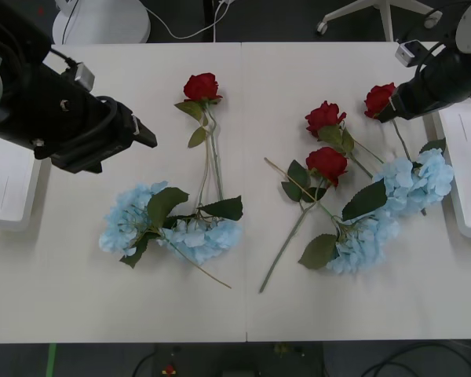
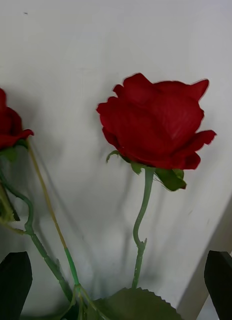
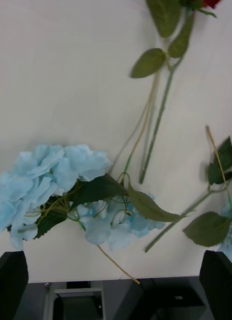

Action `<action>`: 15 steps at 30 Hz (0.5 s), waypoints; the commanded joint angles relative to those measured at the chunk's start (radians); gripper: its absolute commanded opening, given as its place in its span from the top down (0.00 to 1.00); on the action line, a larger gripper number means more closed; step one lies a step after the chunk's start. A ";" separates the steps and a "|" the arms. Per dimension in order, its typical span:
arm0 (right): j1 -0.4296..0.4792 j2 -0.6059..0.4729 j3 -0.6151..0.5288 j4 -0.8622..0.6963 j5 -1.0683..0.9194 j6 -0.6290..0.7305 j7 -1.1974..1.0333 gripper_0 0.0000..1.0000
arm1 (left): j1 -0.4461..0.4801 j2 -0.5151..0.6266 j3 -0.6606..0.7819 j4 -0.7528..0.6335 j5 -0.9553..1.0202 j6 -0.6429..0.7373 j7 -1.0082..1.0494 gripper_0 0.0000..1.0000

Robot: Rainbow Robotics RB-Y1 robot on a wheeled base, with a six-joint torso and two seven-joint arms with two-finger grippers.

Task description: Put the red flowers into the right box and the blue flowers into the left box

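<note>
Several red flowers lie on the white table: one rose (image 1: 202, 85) at the back centre, two (image 1: 324, 116) (image 1: 327, 162) right of centre, and one (image 1: 379, 99) at the far right. My right gripper (image 1: 390, 110) hovers beside that far-right rose (image 2: 156, 125), open, black fingers (image 2: 13, 285) spread wide with nothing between them. Blue flowers lie in two pairs: left (image 1: 129, 216) (image 1: 204, 236) and right (image 1: 361, 243) (image 1: 416, 181). My left gripper (image 1: 145, 132) hangs open above the table, back-left of the left blue pair (image 3: 51, 175). The left box (image 1: 4, 188) and right box (image 1: 467, 157) sit at the table's side edges.
Long rose stems (image 1: 286, 239) cross the hydrangea leaves in the middle. Bare tabletop (image 1: 243, 314) runs along the front edge. Chair bases (image 1: 102, 20) stand on the floor behind the table.
</note>
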 commanded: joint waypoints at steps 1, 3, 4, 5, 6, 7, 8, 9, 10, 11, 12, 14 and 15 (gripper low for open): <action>-0.053 0.056 -0.020 0.034 0.088 -0.015 -0.113 0.00 | 0.033 0.042 -0.013 -0.092 -0.071 0.086 -0.024 0.00; -0.053 0.071 -0.020 0.049 0.110 -0.020 -0.141 0.00 | 0.065 0.042 -0.010 -0.100 -0.074 0.090 0.011 0.00; -0.053 0.082 -0.020 0.058 0.130 -0.024 -0.158 0.00 | 0.090 0.043 -0.007 -0.107 -0.077 0.090 0.037 0.00; -0.051 0.090 -0.020 0.065 0.145 -0.029 -0.170 0.00 | 0.110 0.042 -0.005 -0.114 -0.082 0.090 0.053 0.00; -0.053 0.102 -0.020 0.072 0.166 -0.034 -0.184 0.00 | 0.131 0.042 -0.005 -0.124 -0.088 0.090 0.082 0.00; -0.053 0.108 -0.020 0.075 0.176 -0.038 -0.184 0.00 | 0.144 0.042 -0.005 -0.126 -0.088 0.092 0.096 0.00; -0.053 0.119 -0.020 0.085 0.200 -0.047 -0.188 0.00 | 0.168 0.042 -0.007 -0.135 -0.088 0.095 0.119 0.00; -0.053 0.127 -0.020 0.091 0.212 -0.058 -0.190 0.00 | 0.182 0.042 -0.007 -0.141 -0.088 0.099 0.131 0.00; -0.053 0.134 -0.020 0.100 0.226 -0.067 -0.193 0.00 | 0.193 0.042 -0.007 -0.147 -0.085 0.109 0.143 0.00; -0.053 0.140 -0.020 0.109 0.238 -0.078 -0.194 0.00 | 0.204 0.042 -0.007 -0.150 -0.080 0.121 0.156 0.00; -0.053 0.147 -0.020 0.115 0.254 -0.086 -0.197 0.00 | 0.211 0.040 -0.007 -0.155 -0.076 0.138 0.166 0.00; -0.053 0.159 -0.020 0.123 0.283 -0.101 -0.207 0.00 | 0.228 0.031 -0.007 -0.158 -0.062 0.179 0.183 0.00; -0.053 0.163 -0.023 0.127 0.298 -0.107 -0.230 0.00 | 0.236 0.014 -0.007 -0.158 -0.057 0.205 0.185 0.00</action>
